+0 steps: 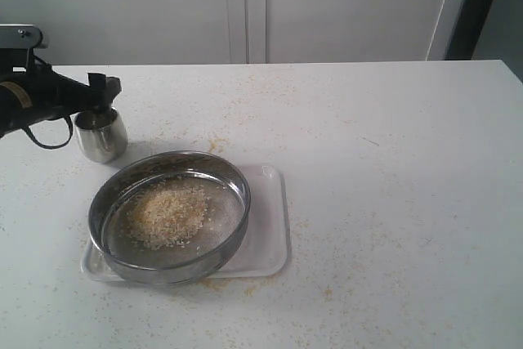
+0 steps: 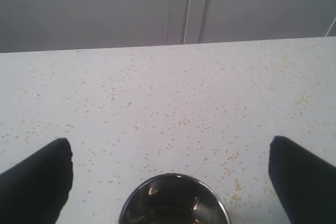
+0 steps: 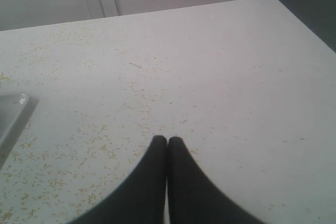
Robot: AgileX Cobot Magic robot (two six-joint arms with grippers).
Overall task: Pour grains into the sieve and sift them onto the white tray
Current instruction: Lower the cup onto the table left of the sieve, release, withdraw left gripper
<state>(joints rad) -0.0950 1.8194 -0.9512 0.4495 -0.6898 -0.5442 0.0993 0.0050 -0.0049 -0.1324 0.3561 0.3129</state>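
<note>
left gripper [image 2: 170,153] wide open with cup [image 2: 174,203] between, right gripper [image 3: 167,140] pinched shut, empty, grains [image 1: 167,214] in sieve [image 1: 163,272] well clear of both

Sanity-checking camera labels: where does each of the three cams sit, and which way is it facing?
Exterior: raised, looking down across the table at sieve, white tray and steel cup; left gripper shows at left edge.
Left wrist: behind that gripper, facing the far wall over the steel cup; both open fingers show.
Right wrist: behind the right gripper, facing the far wall; its shut tips show.
Shared: exterior and left wrist both see the steel cup.
</note>
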